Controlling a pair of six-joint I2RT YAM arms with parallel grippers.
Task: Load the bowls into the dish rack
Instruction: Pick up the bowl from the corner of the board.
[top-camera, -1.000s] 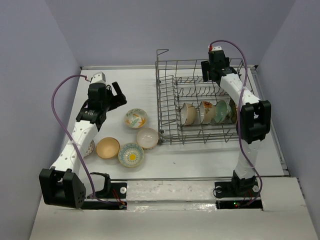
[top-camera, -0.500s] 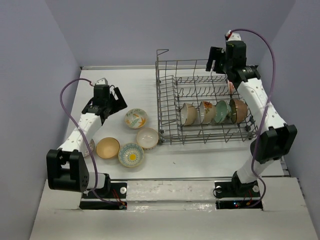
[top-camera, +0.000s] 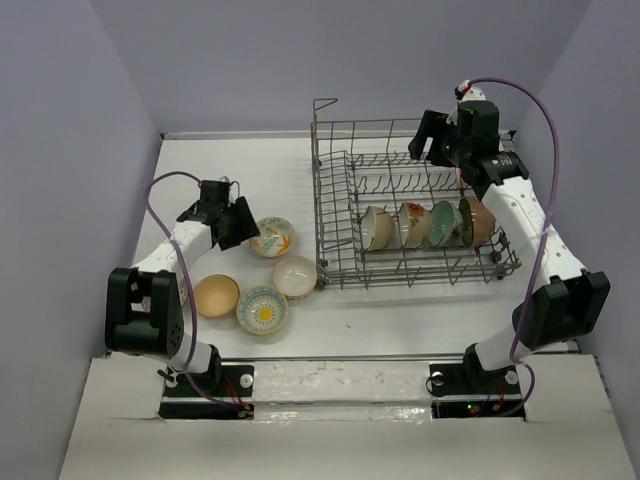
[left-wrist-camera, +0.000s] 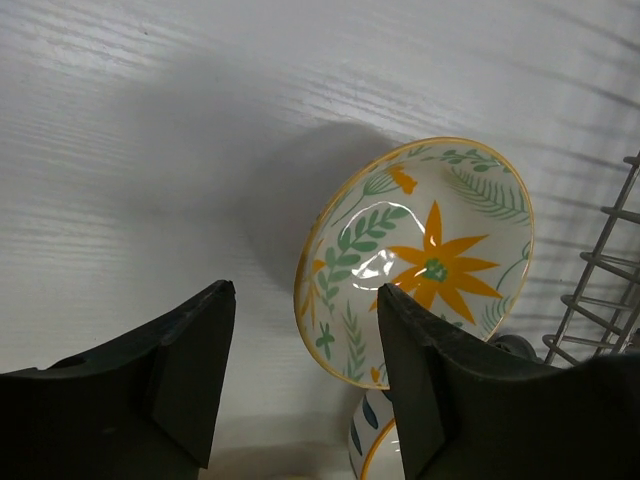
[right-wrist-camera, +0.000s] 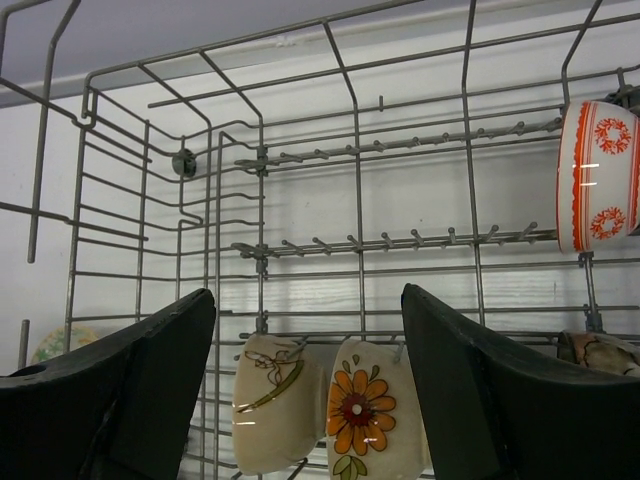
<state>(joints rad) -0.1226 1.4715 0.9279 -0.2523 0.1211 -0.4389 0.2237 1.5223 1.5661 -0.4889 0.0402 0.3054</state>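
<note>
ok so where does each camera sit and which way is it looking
top external: high behind the bases, looking down on the table and dish rack; left arm and right arm both show.
left wrist: on the left arm, aimed down at the floral bowl past its own open jaws.
right wrist: on the right arm, looking into the dish rack at the orange-flower bowl between its own open jaws.
shared: floral bowl in top external and left wrist; dish rack in top external and right wrist.
</note>
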